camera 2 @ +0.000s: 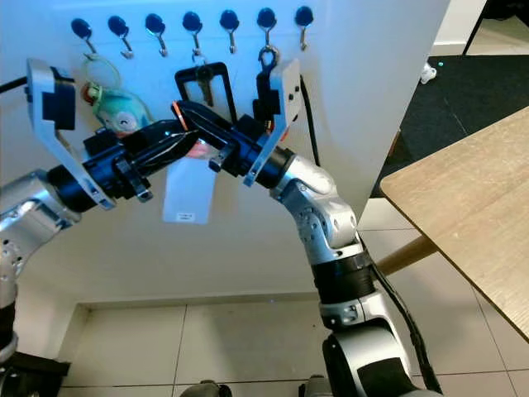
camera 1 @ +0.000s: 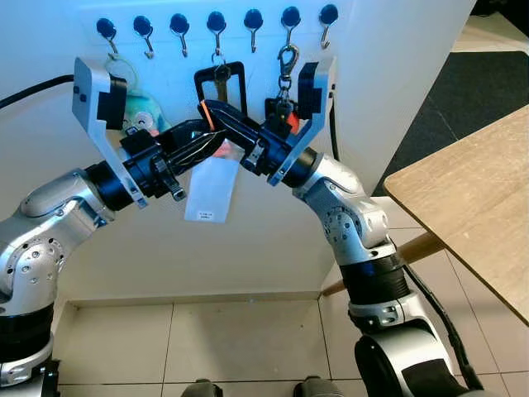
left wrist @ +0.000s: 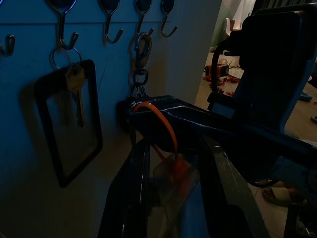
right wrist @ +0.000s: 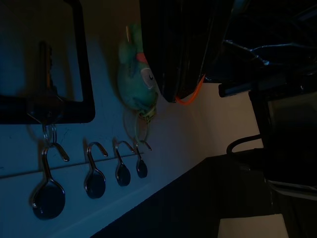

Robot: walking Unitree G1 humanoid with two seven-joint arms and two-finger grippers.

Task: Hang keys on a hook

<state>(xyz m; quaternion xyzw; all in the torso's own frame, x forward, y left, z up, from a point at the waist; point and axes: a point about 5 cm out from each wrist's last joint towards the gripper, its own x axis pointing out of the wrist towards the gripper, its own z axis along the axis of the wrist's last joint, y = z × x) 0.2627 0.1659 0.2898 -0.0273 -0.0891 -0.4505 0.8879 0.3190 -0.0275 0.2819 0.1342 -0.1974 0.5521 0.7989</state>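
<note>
Not yet hung: the orange key loop (camera 1: 206,117) with its clear tag (camera 1: 210,188) sits pinched where both pincers meet, right pincer closed on it and left pincer open around it, just below the hooks (camera 1: 180,27).

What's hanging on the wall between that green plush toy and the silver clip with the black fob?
Between the green plush toy and the silver clip hangs a black rectangular frame with a brass key on its ring, seen in both eye views; three bare hooks sit between too.
</note>
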